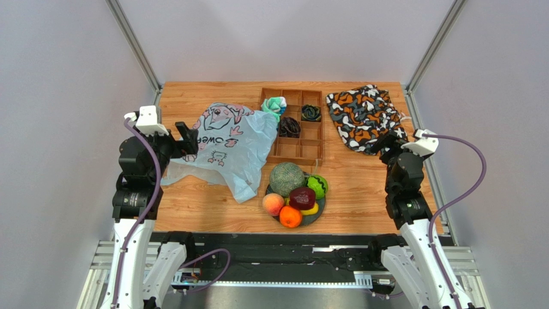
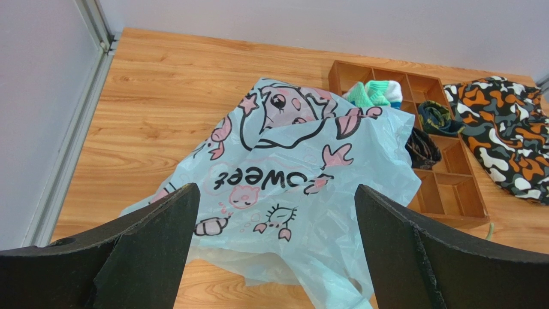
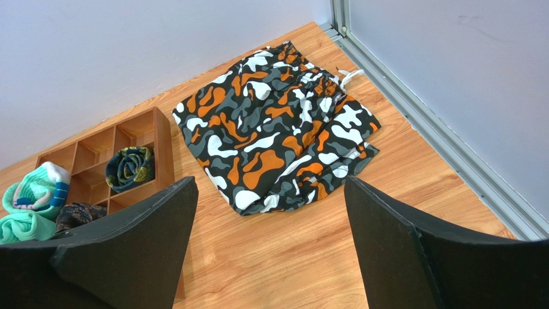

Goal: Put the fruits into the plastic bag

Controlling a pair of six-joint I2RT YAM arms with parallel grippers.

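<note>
The pale blue plastic bag [image 1: 222,145] lies crumpled and flat on the table's left half; it also shows in the left wrist view [image 2: 290,180]. The fruits sit on a dark plate [image 1: 320,214]: the melon [image 1: 287,178], peach [image 1: 273,204], orange [image 1: 290,217], dark red fruit [image 1: 301,197], green bumpy fruit [image 1: 316,186] and yellow mango [image 1: 311,210]. My left gripper [image 1: 188,140] [image 2: 276,193] is open and empty, high above the bag's left edge. My right gripper [image 1: 381,145] [image 3: 270,183] is open and empty, far right of the fruits.
A wooden compartment tray [image 1: 303,145] with rolled cloth bundles stands behind the fruits, touching the bag's right edge. The orange, black and white cloth [image 1: 362,116] [image 3: 277,129] lies at the back right. Metal rails run along both table sides.
</note>
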